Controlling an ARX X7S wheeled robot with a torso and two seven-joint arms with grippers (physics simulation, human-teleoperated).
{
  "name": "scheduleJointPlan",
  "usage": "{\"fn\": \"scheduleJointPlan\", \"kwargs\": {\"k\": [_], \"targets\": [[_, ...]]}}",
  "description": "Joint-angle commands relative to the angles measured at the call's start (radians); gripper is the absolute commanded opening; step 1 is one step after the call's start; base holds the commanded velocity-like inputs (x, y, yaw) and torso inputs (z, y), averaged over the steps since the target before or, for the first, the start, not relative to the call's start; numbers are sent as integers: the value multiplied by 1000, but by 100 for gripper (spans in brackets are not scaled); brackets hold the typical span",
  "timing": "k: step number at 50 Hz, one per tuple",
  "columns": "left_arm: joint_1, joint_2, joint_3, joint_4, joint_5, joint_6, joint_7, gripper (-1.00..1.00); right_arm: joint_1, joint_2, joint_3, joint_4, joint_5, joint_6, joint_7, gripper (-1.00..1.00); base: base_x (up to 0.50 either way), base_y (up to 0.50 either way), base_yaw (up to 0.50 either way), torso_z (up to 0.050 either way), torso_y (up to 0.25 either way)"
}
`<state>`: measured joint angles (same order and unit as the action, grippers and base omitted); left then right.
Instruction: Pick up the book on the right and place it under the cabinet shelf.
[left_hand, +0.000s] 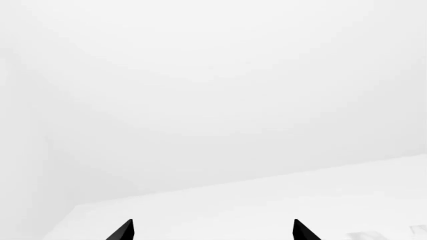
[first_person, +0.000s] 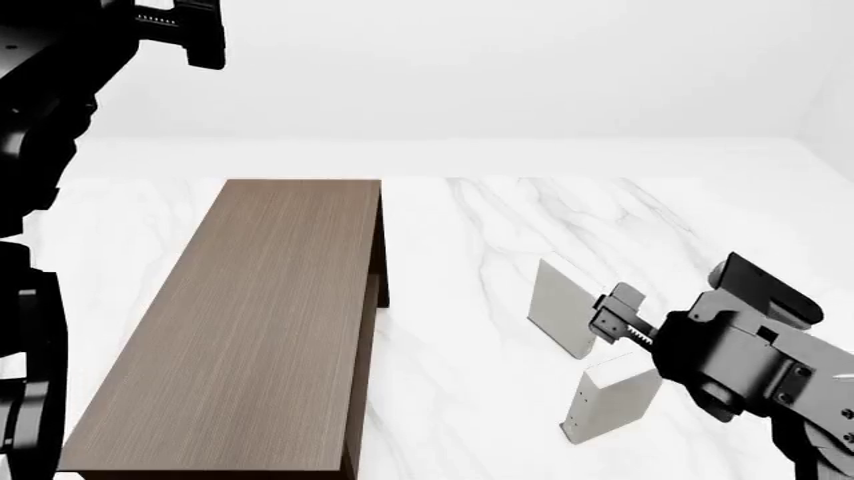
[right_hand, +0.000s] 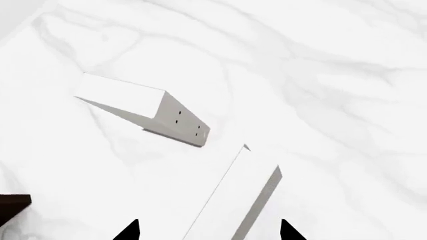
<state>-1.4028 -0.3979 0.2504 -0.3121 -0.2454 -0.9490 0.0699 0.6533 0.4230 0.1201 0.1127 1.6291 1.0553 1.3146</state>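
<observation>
The whitish book (first_person: 614, 392) stands upright on the marble table at the near right. My right gripper (first_person: 617, 320) is open just above it. In the right wrist view the book (right_hand: 233, 200) lies between the gripper's (right_hand: 209, 231) two spread fingertips, which are not closed on it. The long dark brown cabinet (first_person: 254, 320) stands to the left, and one corner of it shows in the right wrist view (right_hand: 8, 210). Its inner shelf is mostly hidden under the top board. My left gripper (left_hand: 213, 231) is open and empty, raised at the far left and facing a blank white surface.
A second, greyer-beige book (first_person: 561, 305) stands just beyond the whitish one, towards the cabinet, and also shows in the right wrist view (right_hand: 133, 97). White marble table (first_person: 467, 240) lies between the books and the cabinet. My left arm (first_person: 80, 60) fills the upper left corner.
</observation>
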Motion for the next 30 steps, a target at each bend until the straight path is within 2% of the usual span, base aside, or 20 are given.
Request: {"fn": "scheduleJointPlan", "kwargs": {"k": [1,15,30], "targets": [[-4,-1,3,-6,0,3,0,100,26,-6,-34,84,-67,-27,-61,100,0,0,0,0,0],[0,-7,4,-9,-1,10,0,100,76,-21,-90,193,-143,-52,-137,100,0,0,0,0,0],[13,-14,5,-8,-1,17,-1,100,49,-24,-107,252,-189,-93,-191,100,0,0,0,0,0]]}}
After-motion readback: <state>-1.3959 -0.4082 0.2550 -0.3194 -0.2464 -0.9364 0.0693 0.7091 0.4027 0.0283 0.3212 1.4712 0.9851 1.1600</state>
